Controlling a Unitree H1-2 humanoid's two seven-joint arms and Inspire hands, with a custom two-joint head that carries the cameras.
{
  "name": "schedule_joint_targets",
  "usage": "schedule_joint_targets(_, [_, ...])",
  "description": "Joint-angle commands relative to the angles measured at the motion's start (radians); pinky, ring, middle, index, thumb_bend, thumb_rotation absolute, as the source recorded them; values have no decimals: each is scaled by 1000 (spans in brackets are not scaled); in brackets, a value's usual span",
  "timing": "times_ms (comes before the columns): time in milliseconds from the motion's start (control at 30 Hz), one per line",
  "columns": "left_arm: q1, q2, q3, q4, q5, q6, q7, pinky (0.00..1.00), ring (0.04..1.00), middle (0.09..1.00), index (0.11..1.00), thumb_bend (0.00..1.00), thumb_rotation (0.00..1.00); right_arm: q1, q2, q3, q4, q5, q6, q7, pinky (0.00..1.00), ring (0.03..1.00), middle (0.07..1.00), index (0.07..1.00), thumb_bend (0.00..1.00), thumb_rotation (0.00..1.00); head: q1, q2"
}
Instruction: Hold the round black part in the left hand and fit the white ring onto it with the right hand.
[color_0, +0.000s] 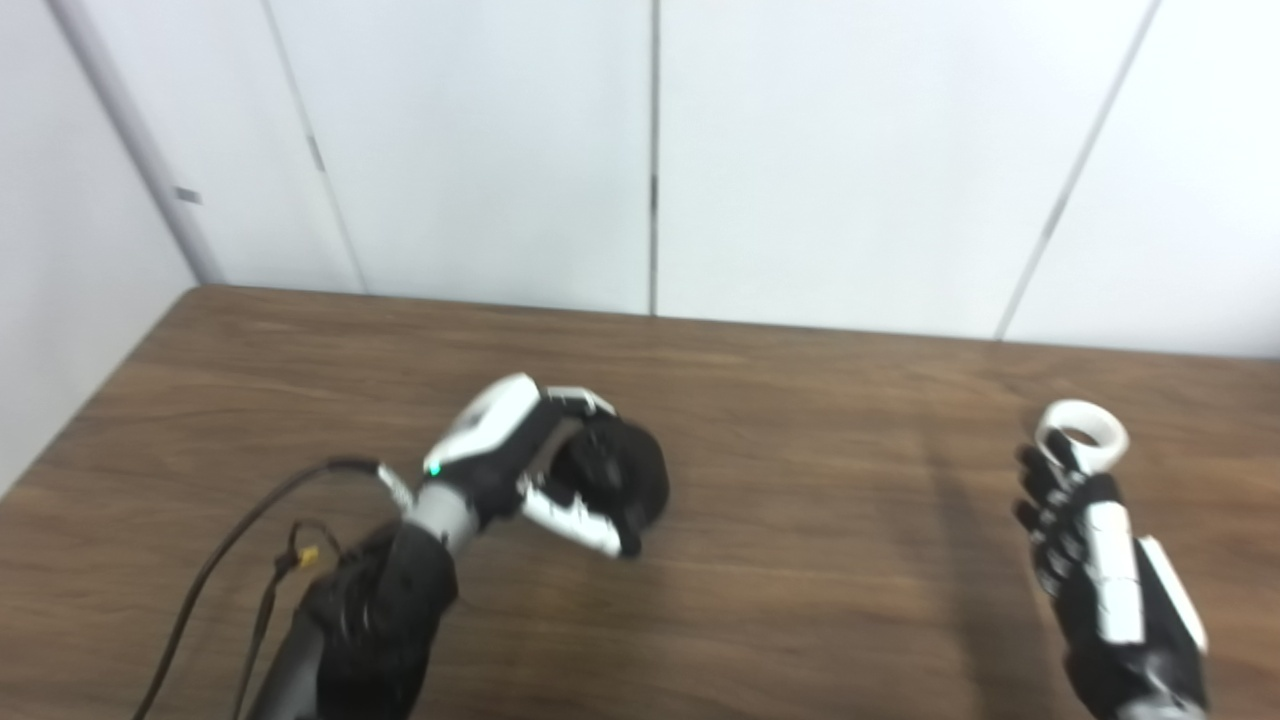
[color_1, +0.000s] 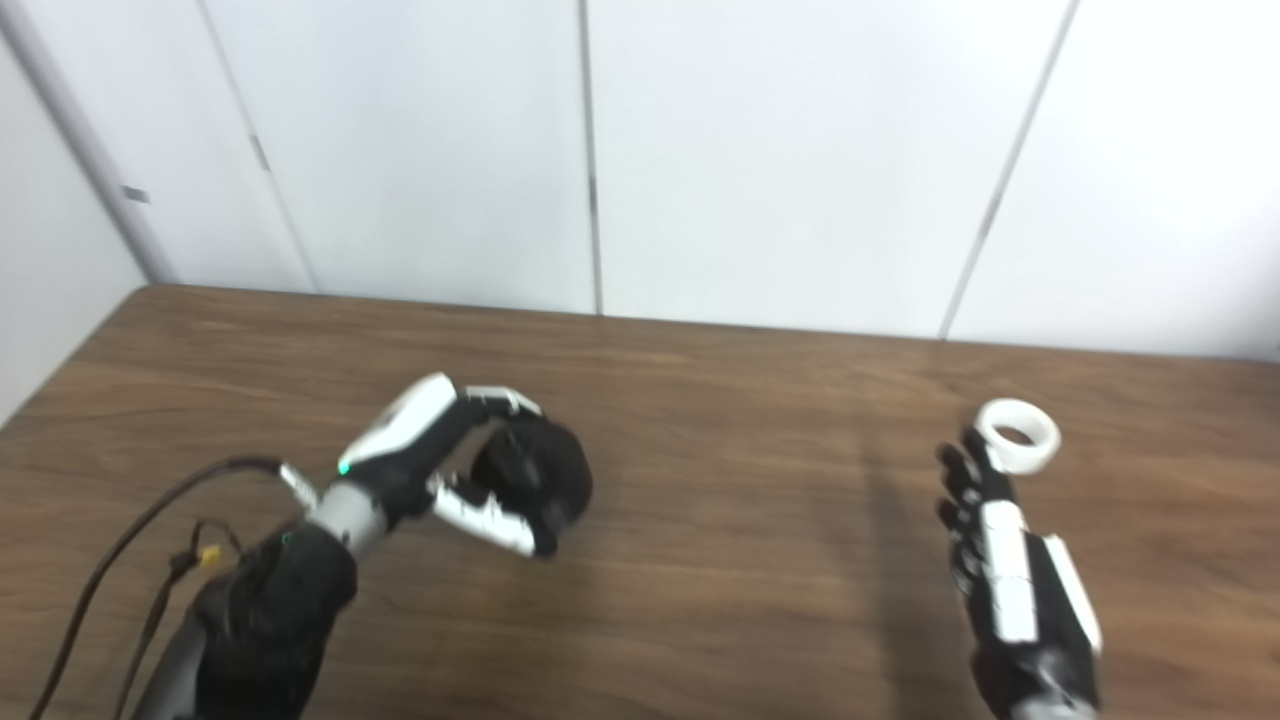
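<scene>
Left hand (color_0: 530, 465) clenched round round black plastic part (color_0: 625, 475) above brown wooden table (color_0: 800, 400). Right hand (color_1: 1000, 560) fingers spread, small white plastic ring (color_1: 1018, 436) at fingertips, contact unclear. Pinch ring by rim, hole left unblocked

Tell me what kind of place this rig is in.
Probably a lab or test room, not a home: a bare wood-grain table against plain white wall panels, with loose cables along the left arm. Only the black part and white ring are out.
</scene>
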Motion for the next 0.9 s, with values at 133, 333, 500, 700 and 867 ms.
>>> schedule_joint_targets(133, [61,-3,-105,-58,100,-157,81,1000,867,747,481,524,55,78,52,39,-44,-16,8,-29,1000,1000,968,1000,522,1000,-48,30])
schedule_joint_targets(333, [134,-26,-161,-69,138,-243,92,1000,865,752,480,525,56,68,57,76,-61,-50,39,-63,1000,1000,958,1000,575,1000,-96,67])
schedule_joint_targets(500, [172,-32,-177,-69,131,-280,76,1000,874,767,480,525,55,61,64,97,-75,-62,53,-83,1000,1000,956,1000,584,1000,-123,88])
schedule_joint_targets(700, [188,-31,-179,-67,148,-295,65,1000,879,769,480,525,53,51,67,113,-81,-70,61,-102,1000,1000,950,1000,582,1000,-139,109])
schedule_joint_targets(867, [188,-30,-167,-61,139,-298,57,993,873,763,480,524,53,46,66,116,-82,-66,65,-109,1000,1000,946,1000,581,1000,-140,116])
